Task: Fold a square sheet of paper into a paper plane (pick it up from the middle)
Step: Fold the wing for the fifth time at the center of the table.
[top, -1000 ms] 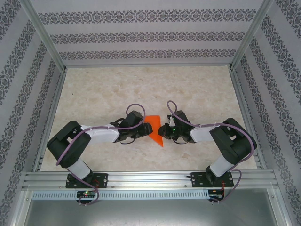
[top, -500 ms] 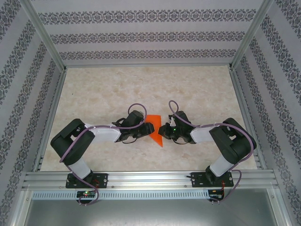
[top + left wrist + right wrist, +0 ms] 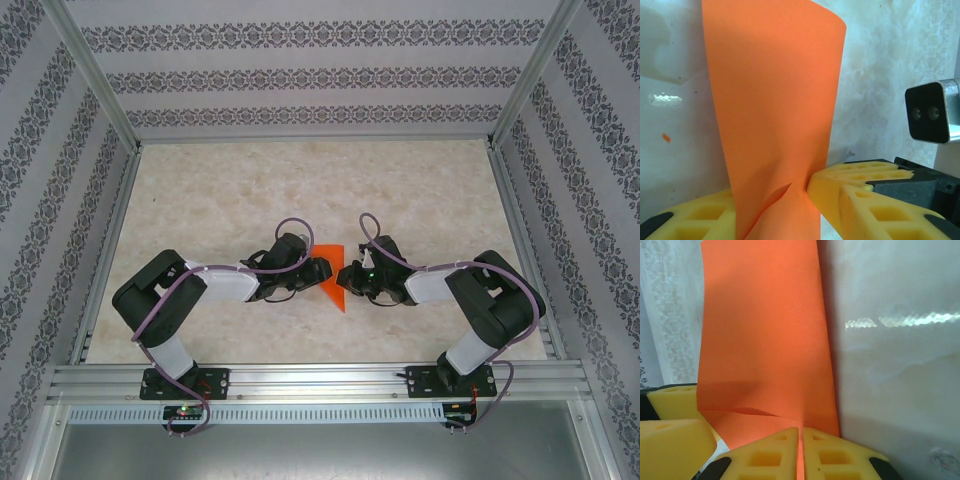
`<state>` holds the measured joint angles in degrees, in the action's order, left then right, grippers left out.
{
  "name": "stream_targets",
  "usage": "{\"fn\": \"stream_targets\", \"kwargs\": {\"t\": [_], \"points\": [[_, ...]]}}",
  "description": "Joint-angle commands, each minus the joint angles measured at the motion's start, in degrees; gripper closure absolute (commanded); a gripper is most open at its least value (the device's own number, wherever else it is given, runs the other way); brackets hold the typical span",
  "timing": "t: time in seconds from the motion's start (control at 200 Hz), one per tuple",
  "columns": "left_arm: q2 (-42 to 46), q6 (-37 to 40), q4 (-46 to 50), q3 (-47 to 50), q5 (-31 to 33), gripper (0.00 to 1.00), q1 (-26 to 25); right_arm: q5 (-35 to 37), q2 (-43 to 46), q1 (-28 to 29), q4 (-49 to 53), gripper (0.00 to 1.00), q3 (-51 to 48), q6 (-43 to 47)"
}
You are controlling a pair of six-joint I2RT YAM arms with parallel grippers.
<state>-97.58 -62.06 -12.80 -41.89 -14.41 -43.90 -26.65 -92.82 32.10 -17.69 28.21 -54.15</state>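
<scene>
Okay, right gripper (image 3: 800, 437) is resting on the orange paper (image 3: 765, 340), the sheet lying under its yellow fingers and running ahead of them. Left gripper (image 3: 772, 192) straddles the same folded paper, one finger touching it; gripping or not, can't tell. Marble table (image 3: 890, 365) beyond.

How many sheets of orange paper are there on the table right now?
1. The orange paper is over the middle of the table, under the right fingers. No other sheet is visible.
</scene>
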Motion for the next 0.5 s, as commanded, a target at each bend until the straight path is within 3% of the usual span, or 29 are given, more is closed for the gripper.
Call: {"fn": "stream_targets", "kwargs": {"t": [0.0,0.14,0.27,0.395,0.495], "points": [[-0.27,-0.74,-5.06,-0.01,-2.32,0.54,0.04,4.6,-0.72,-0.54,0.42,0.89,-1.22,1.24],[-0.79,-3.25,-10.01,1.63,-2.46,0.57,0.12,4.59,-0.33,-0.63,1.49,0.88,-0.7,1.71],[-0.26,-1.95,-6.27,0.27,-1.82,0.62,0.13,4.71,0.0,-0.63,1.88,0.87,-0.26,2.01],[-1.29,1.81,-1.08,-2.33,-2.07,0.76,0.39,4.77,0.32,-0.63,2.22,0.87,0.01,2.21],[-2.73,1.33,-3.77,-1.99,-4.3,0.9,0.83,5.41,0.96,-0.63,2.82,0.86,-0.08,2.72]]}}
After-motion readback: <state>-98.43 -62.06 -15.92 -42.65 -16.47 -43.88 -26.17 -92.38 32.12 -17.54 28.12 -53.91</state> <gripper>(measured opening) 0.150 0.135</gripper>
